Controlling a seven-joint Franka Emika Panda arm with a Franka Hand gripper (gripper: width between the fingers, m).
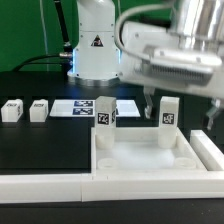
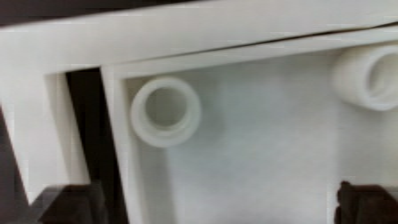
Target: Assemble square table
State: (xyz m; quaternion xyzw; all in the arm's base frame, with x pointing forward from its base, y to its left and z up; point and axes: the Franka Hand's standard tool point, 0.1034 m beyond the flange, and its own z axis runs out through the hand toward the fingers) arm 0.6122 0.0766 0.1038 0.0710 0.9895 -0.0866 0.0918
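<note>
I see sq. table top up close: one round socket fully in shot, 2nd socket cut off, white wall just beside rim.

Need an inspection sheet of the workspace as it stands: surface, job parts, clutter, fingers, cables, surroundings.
Surface: black table, flat.
Job's things: square tabletop lies rim up; the two corner sockets in the wrist view are empty. Four leg blocks, two fitted: two upright in the tabletop's back sockets, two apart at the exterior view's left.
Clutter: marker board flat on the table; white wall bar along the tabletop's front.
Fingers: open, holding nothing, above the tabletop's inside.
Cables: a black one by the arm base, a grey one on the arm.
Surroundings: white arm base on the table's back part.
</note>
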